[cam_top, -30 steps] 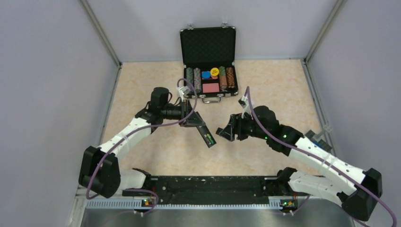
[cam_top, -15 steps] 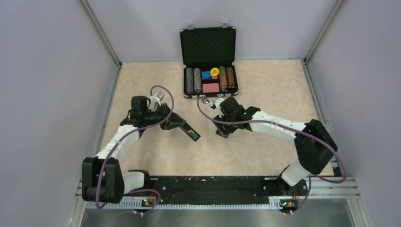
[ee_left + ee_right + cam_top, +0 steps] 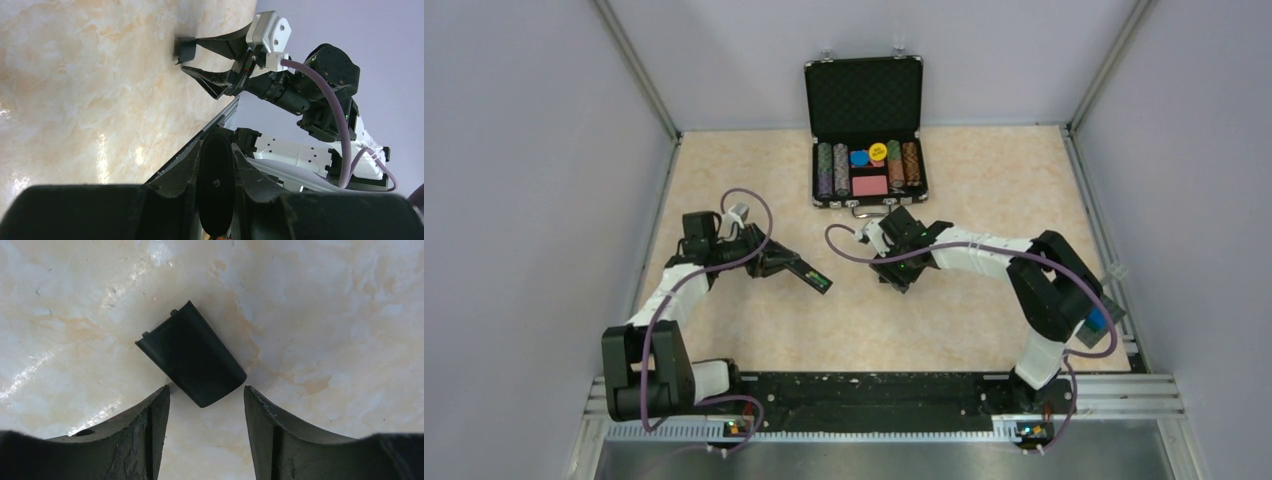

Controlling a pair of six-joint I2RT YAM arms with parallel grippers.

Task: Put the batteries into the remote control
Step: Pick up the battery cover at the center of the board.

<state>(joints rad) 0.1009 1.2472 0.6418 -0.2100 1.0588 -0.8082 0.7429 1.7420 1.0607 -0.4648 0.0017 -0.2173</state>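
Left claw [image 3: 786, 264] is clamped tight on the remote [image 3: 812, 276], whose free end sticks out past the fingertips toward the right claw [image 3: 206, 388]. Green batteries [image 3: 821, 281] show in its open back near that end. Right claw is abt half spread, gripping nothing. A small black cover [image 3: 192, 360] lies flat on the table [image 3: 984, 180] just ahead of it, rounded end btwn the fingertips [image 3: 155, 415], notched edge pointing away. Can't tell if the tips touch it. Bare table all round the cover. The chip case [image 3: 864, 95] sits just beyond the right claw. The two claws are well apart.
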